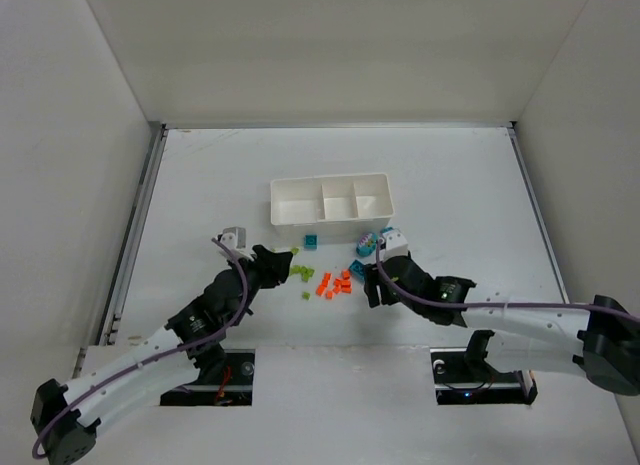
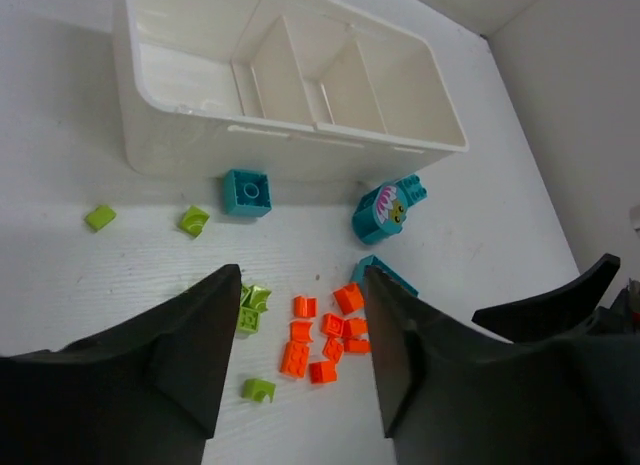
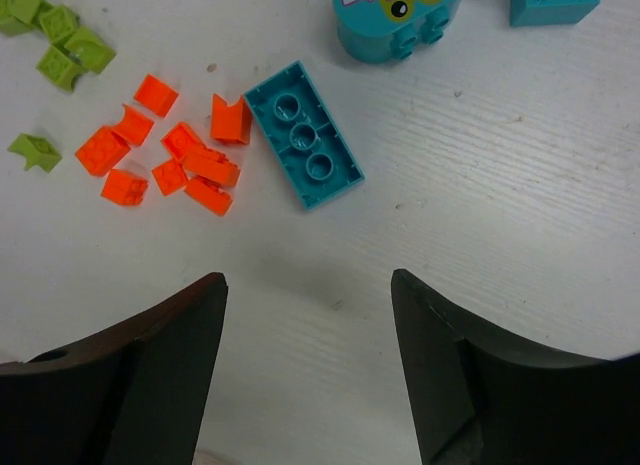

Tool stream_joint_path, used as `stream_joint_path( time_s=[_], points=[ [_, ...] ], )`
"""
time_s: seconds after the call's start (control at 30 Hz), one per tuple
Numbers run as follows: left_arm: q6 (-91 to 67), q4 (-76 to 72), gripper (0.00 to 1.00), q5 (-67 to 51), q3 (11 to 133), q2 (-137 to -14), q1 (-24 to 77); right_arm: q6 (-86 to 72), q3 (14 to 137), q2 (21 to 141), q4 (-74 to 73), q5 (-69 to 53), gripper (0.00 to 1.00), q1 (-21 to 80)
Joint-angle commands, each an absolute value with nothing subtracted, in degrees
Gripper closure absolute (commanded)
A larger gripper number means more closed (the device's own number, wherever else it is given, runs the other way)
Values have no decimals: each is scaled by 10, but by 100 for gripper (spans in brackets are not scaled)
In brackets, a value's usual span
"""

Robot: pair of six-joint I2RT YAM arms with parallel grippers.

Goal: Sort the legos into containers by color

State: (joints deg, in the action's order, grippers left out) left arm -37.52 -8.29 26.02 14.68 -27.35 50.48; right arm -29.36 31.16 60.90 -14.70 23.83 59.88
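Note:
The white three-compartment tray (image 1: 282,211) stands at mid-table, all compartments empty. Just in front of it lie lime green legos (image 1: 300,273), orange-red legos (image 1: 335,283) and teal ones: a square brick (image 1: 311,241), a rounded piece with a face (image 1: 368,243) and a flat brick (image 1: 357,269). My left gripper (image 1: 272,265) is open and empty, hovering just left of the green pile. My right gripper (image 1: 372,283) is open and empty, just near of the flat teal brick (image 3: 303,135) and the orange pile (image 3: 180,160).
White enclosure walls surround the table on the left, right and back. The tray's front wall (image 2: 190,150) stands just beyond the bricks. The two grippers sit close to each other, either side of the orange pile.

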Motion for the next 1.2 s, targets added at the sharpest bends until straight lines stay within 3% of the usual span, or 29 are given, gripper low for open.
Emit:
stream_joint_path(
  time_s=[0.0, 0.1, 0.43, 0.6, 0.67, 0.77, 1.0, 1.17],
  points=[
    [-373, -102, 70, 218, 160, -322, 482, -253, 349, 652, -95, 214, 25, 593],
    [-367, -68, 76, 242, 174, -346, 492, -247, 361, 696, -91, 227, 25, 580],
    [-366, 35, 54, 382, 195, -372, 578, -234, 395, 806, -40, 207, 27, 521],
    [-403, 57, 50, 399, 190, -395, 613, -214, 413, 886, 18, 180, 43, 511],
    [-414, 57, 50, 403, 185, -393, 624, -212, 418, 898, 18, 187, 64, 511],
    [-424, 66, 50, 406, 185, -391, 641, -228, 415, 875, -7, 207, 78, 529],
    [-429, 68, 49, 427, 184, -400, 661, -271, 416, 733, -100, 276, 82, 598],
    [-401, 49, 49, 439, 211, -429, 655, -251, 493, 729, -88, 263, 82, 559]
  ],
)
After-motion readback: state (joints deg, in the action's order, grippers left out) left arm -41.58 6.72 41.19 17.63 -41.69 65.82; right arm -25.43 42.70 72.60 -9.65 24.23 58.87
